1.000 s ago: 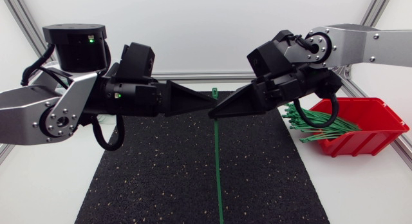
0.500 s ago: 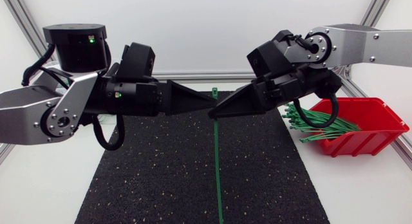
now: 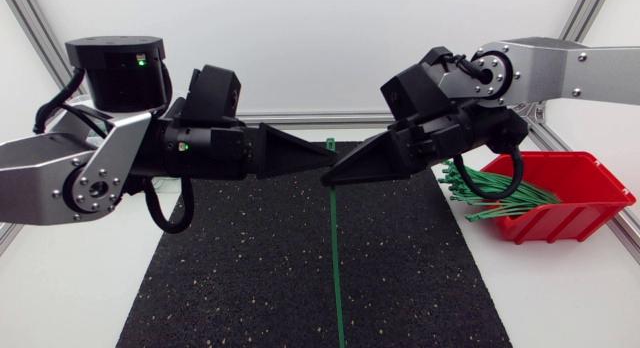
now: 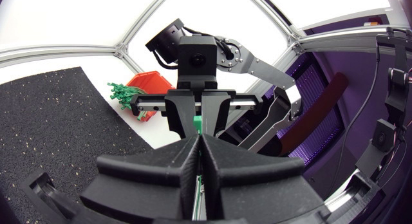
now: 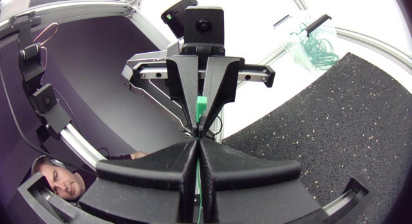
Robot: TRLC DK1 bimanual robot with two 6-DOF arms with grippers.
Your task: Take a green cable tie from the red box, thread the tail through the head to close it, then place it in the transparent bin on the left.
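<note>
Both clamped shut on cable tie (image 3: 335, 258): left gripper (image 3: 322, 164), right gripper (image 3: 340, 174), tip to tip just below head (image 3: 331, 142); long axis vertical, tail hung beneath both, equally near.

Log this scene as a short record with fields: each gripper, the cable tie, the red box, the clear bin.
Left gripper: shut on the green cable tie
Right gripper: shut on the same tie, tip to tip with the left
Cable tie: straight, not looped; head just past the fingertips, tail over the black mat
Red box: beside the mat, more green ties poking over its rim
Transparent bin: holds looped green ties
</note>
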